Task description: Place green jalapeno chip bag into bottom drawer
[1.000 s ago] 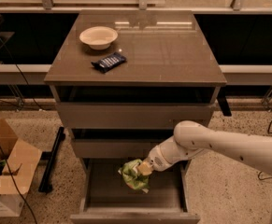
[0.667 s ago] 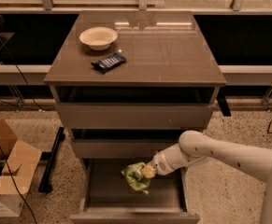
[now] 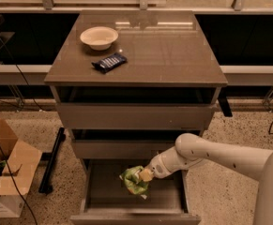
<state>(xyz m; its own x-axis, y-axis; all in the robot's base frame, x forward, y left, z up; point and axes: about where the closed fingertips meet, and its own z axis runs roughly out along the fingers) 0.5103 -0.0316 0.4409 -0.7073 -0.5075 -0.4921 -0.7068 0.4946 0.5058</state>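
The green jalapeno chip bag (image 3: 133, 182) is crumpled, bright green with a whitish panel, and sits low inside the open bottom drawer (image 3: 103, 191), near its middle. My gripper (image 3: 144, 176) reaches in from the right on a white arm and is shut on the bag's right side. The bag hangs from it just above or on the drawer floor; I cannot tell which. The two drawers above are closed.
On the cabinet top stand a white bowl (image 3: 99, 36) and a dark blue snack bar (image 3: 109, 62). An open cardboard box (image 3: 4, 172) sits on the floor at the left, next to a black stand leg (image 3: 51, 161). The drawer front (image 3: 136, 218) juts towards the camera.
The arm has dropped lower and the gripper has carried the bag slightly down and deeper into the bottom drawer. The bag stays in the grip.
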